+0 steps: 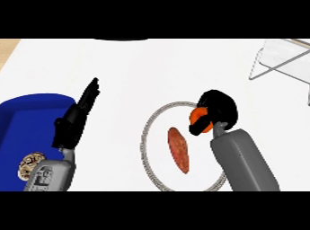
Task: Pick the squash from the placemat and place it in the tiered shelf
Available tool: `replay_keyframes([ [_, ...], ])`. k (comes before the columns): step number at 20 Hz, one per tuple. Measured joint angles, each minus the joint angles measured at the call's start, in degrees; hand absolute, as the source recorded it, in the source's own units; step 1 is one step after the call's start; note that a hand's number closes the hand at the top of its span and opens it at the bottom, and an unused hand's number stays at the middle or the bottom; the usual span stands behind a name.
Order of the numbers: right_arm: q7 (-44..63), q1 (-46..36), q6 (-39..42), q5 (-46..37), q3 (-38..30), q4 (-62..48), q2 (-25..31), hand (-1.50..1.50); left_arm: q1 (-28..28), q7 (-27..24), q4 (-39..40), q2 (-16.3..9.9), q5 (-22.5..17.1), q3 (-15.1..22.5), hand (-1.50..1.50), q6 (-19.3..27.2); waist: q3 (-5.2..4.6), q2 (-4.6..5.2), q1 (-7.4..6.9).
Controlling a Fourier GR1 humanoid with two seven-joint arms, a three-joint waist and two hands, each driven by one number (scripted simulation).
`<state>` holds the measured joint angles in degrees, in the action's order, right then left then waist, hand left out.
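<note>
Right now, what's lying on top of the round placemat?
On the placemat lies a reddish-brown elongated vegetable, uncovered. Near the mat's upper right, the right hand curls round an orange squash, mostly hidden. The forearm covers the mat's right side, so anything beneath cannot be seen.

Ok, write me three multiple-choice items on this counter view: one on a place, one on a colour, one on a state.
1. Where is the tiered shelf?
A. upper right
B. lower left
C. on the placemat

2. What colour is the container at the left?
A. green
B. blue
C. yellow

3. What is the right hand doing?
A. lying flat and open
B. curled round the orange squash
C. resting on the shelf

Key: 1 A, its wire frame stands in the upper right corner. 2 B, its wall is deep blue. 3 B, black fingers wrap the orange piece over the round placemat.
</note>
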<state>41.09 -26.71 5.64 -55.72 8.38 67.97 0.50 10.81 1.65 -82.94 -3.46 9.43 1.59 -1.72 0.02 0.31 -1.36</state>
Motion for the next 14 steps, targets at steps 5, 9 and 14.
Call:
replay_keyframes([
  [5,9.2,-9.9,-10.3,1.3,-1.9,-10.2,-0.4,1.50,-0.1,-0.7,0.6,0.4,0.3,0.3,0.00,0.2,0.00,0.16,-0.67],
  [9,10.5,-14.6,-19.9,3.0,-2.2,-12.8,-0.4,1.50,-0.7,0.2,-0.7,0.5,0.4,0.7,0.00,0.1,0.03,0.10,-0.69],
  [14,11.5,-18.3,-29.1,3.4,-0.4,-9.5,-0.4,1.50,-0.5,-1.0,0.7,0.0,-0.1,-0.4,0.00,0.0,-0.01,-0.13,0.03],
])
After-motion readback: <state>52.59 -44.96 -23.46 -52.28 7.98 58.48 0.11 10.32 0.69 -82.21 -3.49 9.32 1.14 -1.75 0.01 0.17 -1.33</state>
